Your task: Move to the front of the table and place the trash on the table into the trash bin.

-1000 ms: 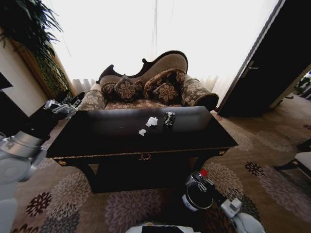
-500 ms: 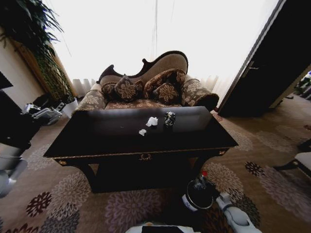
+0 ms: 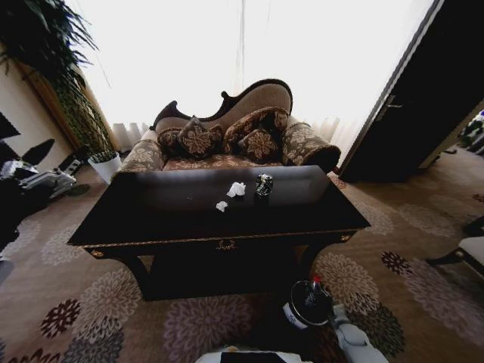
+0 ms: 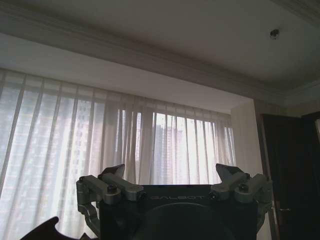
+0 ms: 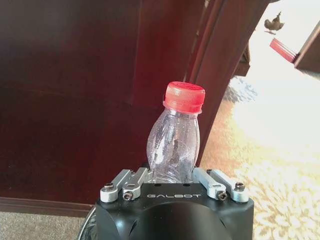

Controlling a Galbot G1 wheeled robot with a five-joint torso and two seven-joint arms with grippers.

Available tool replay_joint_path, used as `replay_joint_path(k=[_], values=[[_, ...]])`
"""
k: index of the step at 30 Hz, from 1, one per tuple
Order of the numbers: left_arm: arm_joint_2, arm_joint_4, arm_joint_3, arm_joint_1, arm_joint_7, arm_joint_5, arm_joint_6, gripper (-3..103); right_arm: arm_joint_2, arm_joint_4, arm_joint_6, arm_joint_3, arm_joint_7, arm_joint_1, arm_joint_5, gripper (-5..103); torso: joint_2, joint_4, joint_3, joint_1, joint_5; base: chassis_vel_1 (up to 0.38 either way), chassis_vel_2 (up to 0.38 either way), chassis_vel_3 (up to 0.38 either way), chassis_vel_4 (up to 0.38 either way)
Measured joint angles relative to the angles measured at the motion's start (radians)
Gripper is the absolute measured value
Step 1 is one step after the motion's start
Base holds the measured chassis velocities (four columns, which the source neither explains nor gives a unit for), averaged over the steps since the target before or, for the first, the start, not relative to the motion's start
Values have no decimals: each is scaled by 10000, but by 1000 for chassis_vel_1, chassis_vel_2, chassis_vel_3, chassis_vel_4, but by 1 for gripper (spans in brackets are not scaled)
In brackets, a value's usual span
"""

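Risk first: the right gripper (image 5: 172, 172) has its jaws closed on a clear plastic bottle (image 5: 175, 140) with a red cap, gripped low on the body. The thin wall could buckle or slide, and if the bottle tips as the jaws part it could catch the rim of the trash bin (image 3: 302, 306) and land on the carpet instead. In the head view the right arm hangs low by the table's front right leg, the bottle standing upright over the bin's mouth.

The left gripper (image 4: 175, 180) is held out well to the robot's left, away from the table (image 3: 227, 219), pointed up toward the curtains and ceiling — its jaws spread wide and empty.

More trash waits on the glossy black top near the middle: two white paper wads (image 3: 236, 189) close together and a crushed dark can (image 3: 263, 184) just beside them. They sit about midway back, so reaching them may mean a long stretch over the table — a chance to knock one off the far side.
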Motion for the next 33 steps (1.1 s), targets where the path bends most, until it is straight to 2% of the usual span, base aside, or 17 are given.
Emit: replay_joint_path(k=[4,16,17,19,23,25,27,28,32,33], values=[[73,-15,-138,124,19,-9,-32,100,16,-207,-369,-113,121,168,-37,26,0,0,0,0,-1,0,0,0,0],[-354,-243,71,220,113,192,-45,100,-70,-406,-672,-23,-20,122,204,24,1,-1,0,0,-1,0,0,0,0],[-349,-244,65,227,117,193,-49,100,-79,-387,-685,-22,-31,113,207,29,0,-1,0,0,-2,0,0,0,0],[-329,-243,42,240,121,193,-55,100,-88,-377,-701,-19,-37,106,217,29,0,-1,0,0,-2,0,0,0,0],[-248,-225,-13,261,135,184,-82,100,-93,-366,-743,23,-48,55,279,51,0,-1,0,0,-1,0,0,0,0],[-236,-221,-13,261,138,183,-83,100,-92,-349,-748,29,-50,41,290,51,0,-2,0,0,-1,0,0,0,0],[-222,-213,6,250,142,183,-85,100,-82,-269,-762,37,-55,-12,348,61,1,-1,0,0,-1,0,0,0,0],[-222,-213,6,250,142,183,-85,100,-82,-269,-762,37,-55,-12,348,61,1,-1,0,0,-1,0,0,0,0],[-223,-205,65,226,149,188,-86,100,-77,-105,-793,43,-69,-121,507,83,0,-1,0,0,-1,0,0,0,0],[-223,-205,65,226,149,188,-86,100,-77,-105,-793,43,-69,-121,507,83,0,-1,0,0,-1,0,0,0,0]])
